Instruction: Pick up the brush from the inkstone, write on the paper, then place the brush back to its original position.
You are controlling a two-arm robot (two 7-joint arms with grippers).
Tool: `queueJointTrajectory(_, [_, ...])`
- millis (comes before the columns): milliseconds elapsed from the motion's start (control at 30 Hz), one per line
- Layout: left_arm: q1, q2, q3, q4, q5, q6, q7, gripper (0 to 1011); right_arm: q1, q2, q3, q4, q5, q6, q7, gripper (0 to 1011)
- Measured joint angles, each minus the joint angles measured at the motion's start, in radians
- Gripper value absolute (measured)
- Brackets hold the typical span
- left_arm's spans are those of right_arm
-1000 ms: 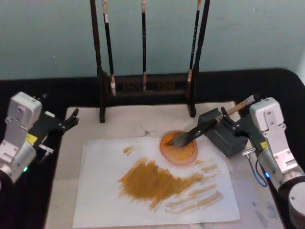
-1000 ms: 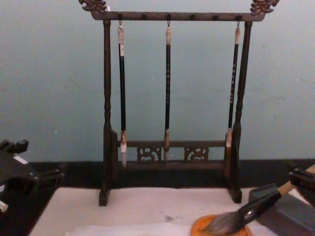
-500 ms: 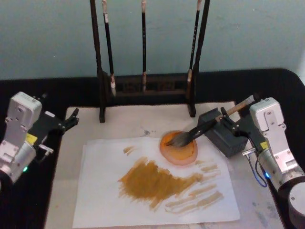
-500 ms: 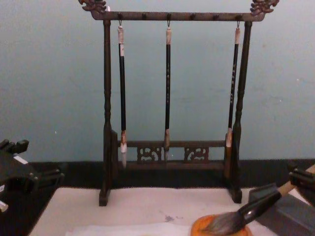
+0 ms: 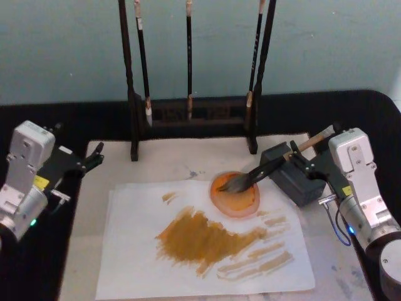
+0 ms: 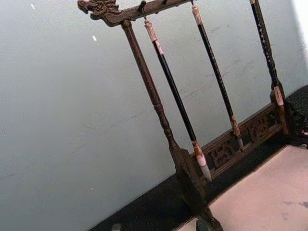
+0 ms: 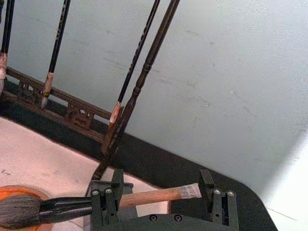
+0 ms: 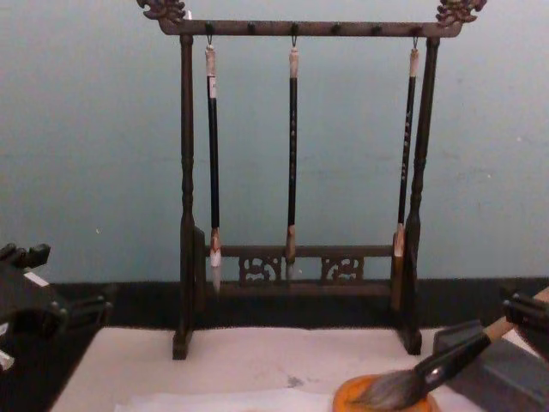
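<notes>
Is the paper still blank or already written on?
Written on: the paper carries broad ochre-brown strokes across its middle and right, and the brush leans on the inkstone.

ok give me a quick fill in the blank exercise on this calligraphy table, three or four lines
1. The dark wooden brush rack holds ____ thin dark-handled brushes.
2. The bushy grey tuft of the large tan-handled brush rests in the round ____ dish.
3. The thin white paper sheet bears strokes of ____ ink.
4. The brush handle lies between the fingers of the ____ gripper, propped on the dark grey inkstone block.

Missing words: three; orange; brownish-yellow; right
</notes>
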Motion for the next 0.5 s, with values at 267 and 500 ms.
queueJointTrajectory(267, [0.0, 0.0, 0.0, 0.0, 0.0, 0.0, 0.0, 1010, 0.0, 0.0, 0.0, 0.0, 0.001, 0.0, 0.0, 1000])
queueJointTrajectory(500, [0.0, 0.0, 0.0, 0.0, 0.0, 0.0, 0.0, 1010, 0.0, 0.0, 0.0, 0.0, 0.001, 0.0, 0.0, 1000])
